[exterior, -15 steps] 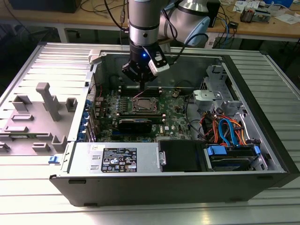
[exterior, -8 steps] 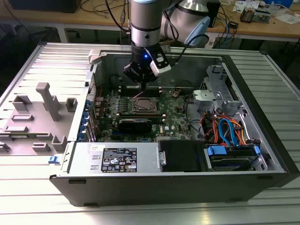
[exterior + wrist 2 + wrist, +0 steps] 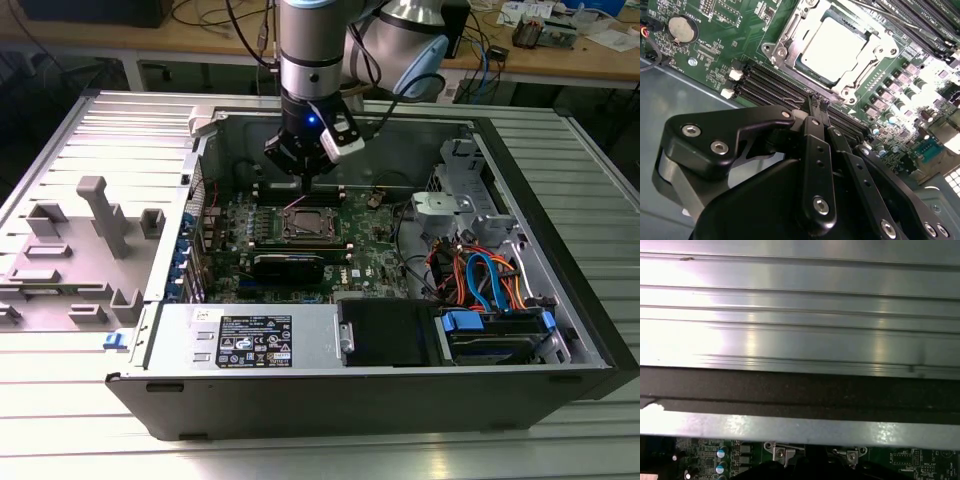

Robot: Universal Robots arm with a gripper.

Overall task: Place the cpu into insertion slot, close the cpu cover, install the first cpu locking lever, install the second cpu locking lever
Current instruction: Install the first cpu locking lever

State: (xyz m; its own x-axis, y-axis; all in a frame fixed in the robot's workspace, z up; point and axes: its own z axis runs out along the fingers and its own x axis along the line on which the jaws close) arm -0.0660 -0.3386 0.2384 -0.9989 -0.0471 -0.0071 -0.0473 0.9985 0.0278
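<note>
While the cpu (image 3: 832, 45) sits under the shut cpu cover (image 3: 788, 36), hand (image 3: 303, 176) hangs closed and empty, upper centre, exterior view.

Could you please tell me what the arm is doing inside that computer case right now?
A single robot arm reaches down into the open computer case. Its gripper is shut with nothing visible in it, and hangs just above the motherboard, close to the edge of the socket. The cpu already sits in the socket, and the cpu cover lies folded down around it. I cannot tell whether either locking lever is latched.
</note>
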